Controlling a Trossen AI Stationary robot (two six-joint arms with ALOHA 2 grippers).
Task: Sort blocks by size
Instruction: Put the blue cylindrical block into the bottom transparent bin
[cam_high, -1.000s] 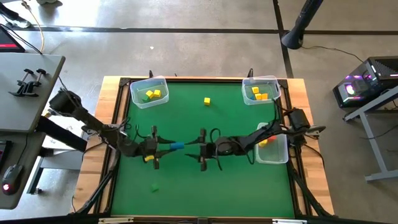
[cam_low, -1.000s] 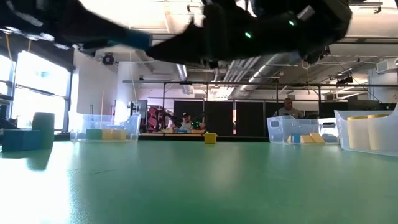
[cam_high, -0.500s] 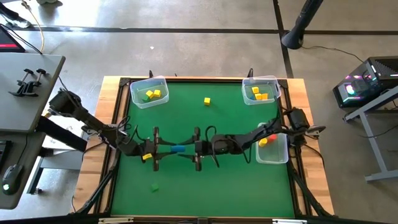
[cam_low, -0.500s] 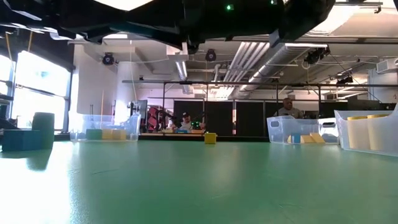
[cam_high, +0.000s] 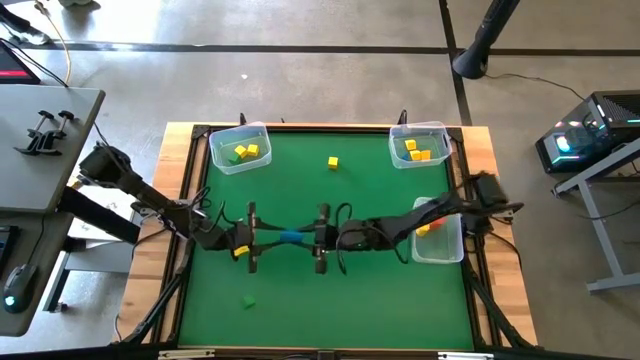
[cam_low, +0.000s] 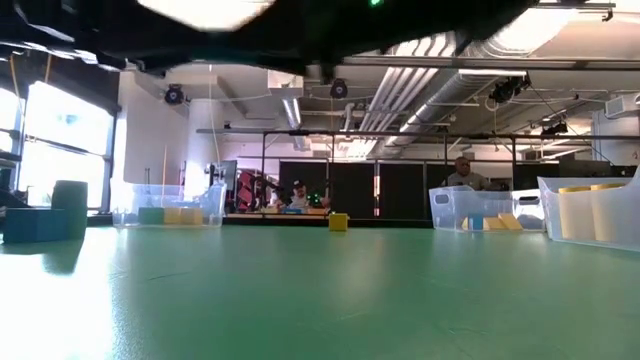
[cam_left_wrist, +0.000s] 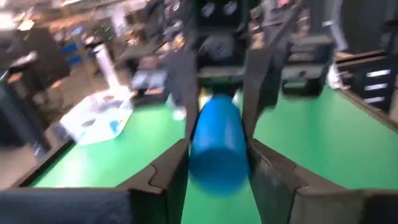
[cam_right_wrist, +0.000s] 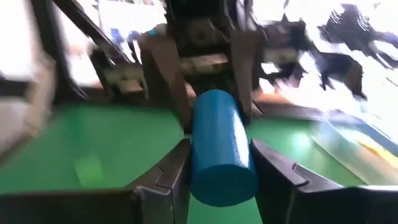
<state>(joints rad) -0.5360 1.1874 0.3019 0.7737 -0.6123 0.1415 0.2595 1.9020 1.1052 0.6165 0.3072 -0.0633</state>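
Observation:
A blue cylinder-shaped block (cam_high: 290, 237) hangs level above the middle of the green table. My left gripper (cam_high: 277, 238) comes at it from the table's left and my right gripper (cam_high: 304, 238) from the right, the two facing each other. Each wrist view shows the cylinder (cam_left_wrist: 214, 143) (cam_right_wrist: 219, 146) between that arm's own two fingers, with the other gripper on its far end. A loose yellow block (cam_high: 332, 162) lies on the table near the far edge. A green block (cam_high: 247, 300) lies near the front left. A small yellow block (cam_high: 238, 253) shows beside the left hand. My left gripper has the cylinder's left end (cam_left_wrist: 214, 171) between its two fingers. The fingers point level from the table's left and lie along the cylinder. The cylinder is level and clear of the table. My right gripper has the cylinder's right end (cam_right_wrist: 221, 177) between its two fingers. These fingers point nearly level from the table's right, also along the cylinder. The cylinder spans the gap between the two grippers.
Clear bins stand at the far left (cam_high: 240, 148) and far right (cam_high: 418, 146) corners, each holding a few blocks. A third bin (cam_high: 438, 235) sits at the right edge under the right arm. The table's near half has free room.
My right gripper has moved toward the table's left and up a little, and its fingers have come around the free end of the blue cylinder. My left gripper has stayed in place, and the cylinder has stayed level and clear of the table.

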